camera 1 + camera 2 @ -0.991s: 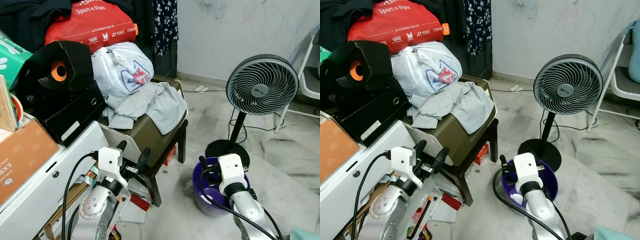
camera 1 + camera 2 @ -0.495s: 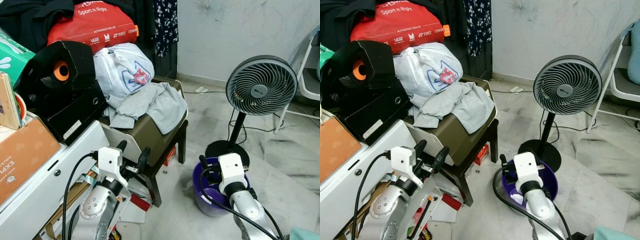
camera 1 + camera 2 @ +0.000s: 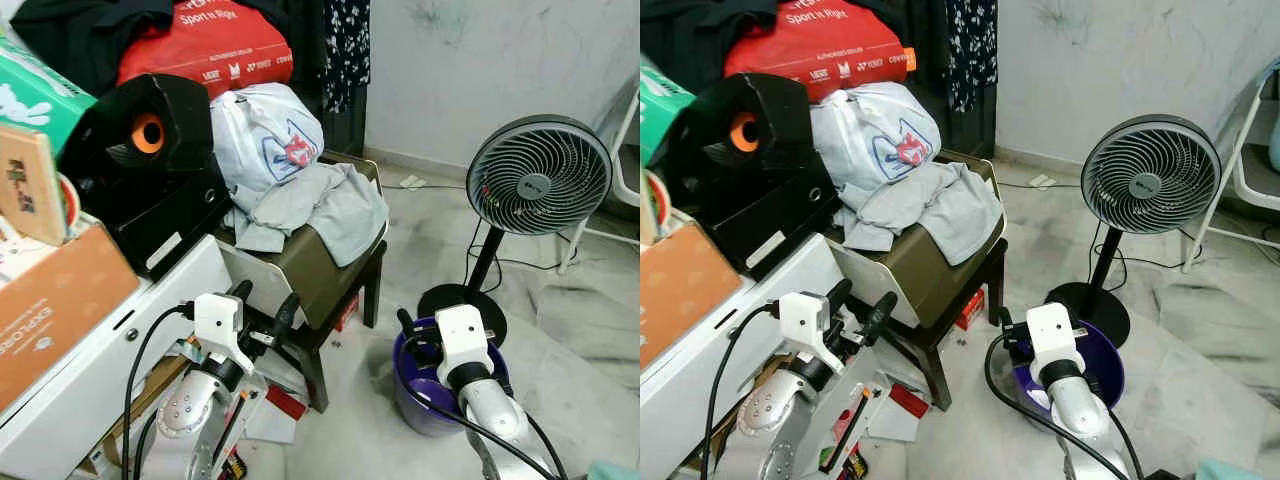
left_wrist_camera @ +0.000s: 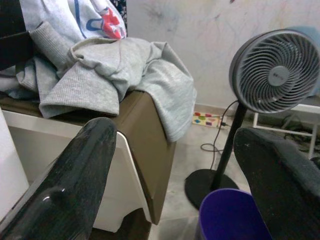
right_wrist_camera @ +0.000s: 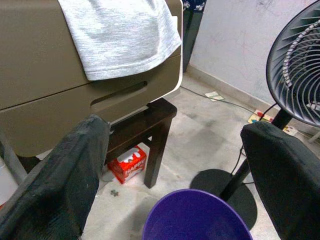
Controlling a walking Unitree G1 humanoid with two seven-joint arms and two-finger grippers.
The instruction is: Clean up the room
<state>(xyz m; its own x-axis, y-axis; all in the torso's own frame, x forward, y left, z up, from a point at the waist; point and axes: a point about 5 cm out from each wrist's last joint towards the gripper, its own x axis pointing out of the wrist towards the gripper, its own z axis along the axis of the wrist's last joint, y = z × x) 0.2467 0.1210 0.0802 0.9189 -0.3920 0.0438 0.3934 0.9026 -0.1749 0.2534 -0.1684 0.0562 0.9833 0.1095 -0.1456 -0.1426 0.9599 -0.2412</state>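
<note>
From my head views, I judge I am in the approach step: nothing is picked up yet. My left claw (image 3: 262, 306) hangs released, fingers spread, just in front of the brown box (image 3: 318, 262) on the dark stool (image 3: 345, 300). My right claw (image 3: 418, 338) sits over the purple bucket (image 3: 410, 398) on the floor, also released and empty. The grey shirt (image 3: 320, 205) lies crumpled on top of the box, one edge draped over its side, a white bag (image 3: 262, 135) behind it.

In my left wrist view, the shirt (image 4: 125, 70) is up ahead beyond my spread fingers (image 4: 75, 180), with the bucket (image 4: 230, 215) low down and the fan (image 4: 272, 70) beside it.

In my right wrist view, both fingers (image 5: 55, 185) stand wide apart above the bucket rim (image 5: 195, 212); the shirt's hanging edge (image 5: 120, 40) and a small red carton (image 5: 127, 162) under the stool are ahead.

My next move, I think, is to raise my left claw to the shirt and pinch a fold, then carry it to the bucket. The fan's stand and cable crowd the bucket, and clutter by my left arm leaves little room.
</note>
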